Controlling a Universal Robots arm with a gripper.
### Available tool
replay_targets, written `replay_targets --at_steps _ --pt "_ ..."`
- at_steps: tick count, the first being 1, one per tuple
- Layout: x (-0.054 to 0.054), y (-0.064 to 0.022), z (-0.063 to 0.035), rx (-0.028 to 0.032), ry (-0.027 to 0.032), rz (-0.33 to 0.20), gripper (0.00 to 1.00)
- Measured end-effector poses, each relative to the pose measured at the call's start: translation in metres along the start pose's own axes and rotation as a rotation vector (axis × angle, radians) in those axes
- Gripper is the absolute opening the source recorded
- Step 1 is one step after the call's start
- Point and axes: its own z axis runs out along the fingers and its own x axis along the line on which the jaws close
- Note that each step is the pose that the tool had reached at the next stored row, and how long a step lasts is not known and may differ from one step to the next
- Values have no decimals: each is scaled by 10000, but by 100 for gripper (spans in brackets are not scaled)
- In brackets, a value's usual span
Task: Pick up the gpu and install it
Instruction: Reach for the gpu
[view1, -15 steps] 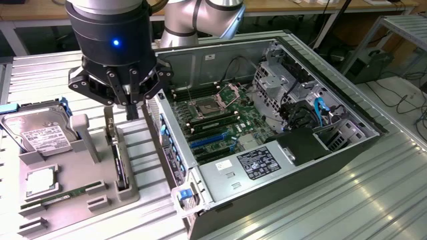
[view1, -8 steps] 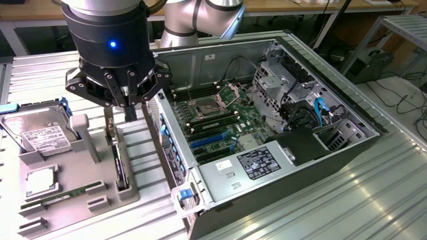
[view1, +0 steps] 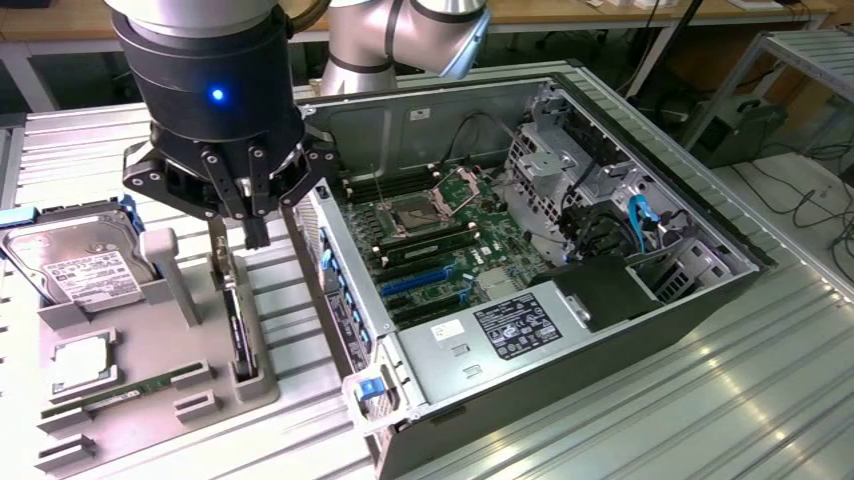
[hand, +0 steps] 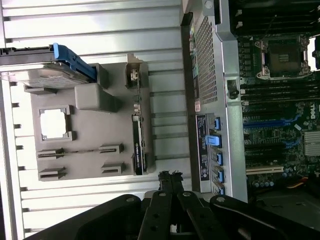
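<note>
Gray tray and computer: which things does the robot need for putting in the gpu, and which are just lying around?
For the job: gpu standing in the tray, shut gripper near it, open computer case.
Just lying about: hard drive, silver chip, memory stick.

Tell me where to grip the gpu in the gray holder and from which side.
Probably grip the gpu across its thin faces at the exposed top edge, coming straight down from above. It stands on edge in the gray holder's slot, so only that edge is free.
</note>
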Motion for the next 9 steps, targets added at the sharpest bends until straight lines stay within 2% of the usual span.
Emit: replay_targets --at_steps 9 --pt "40 -46 -3 -1 0 0 11"
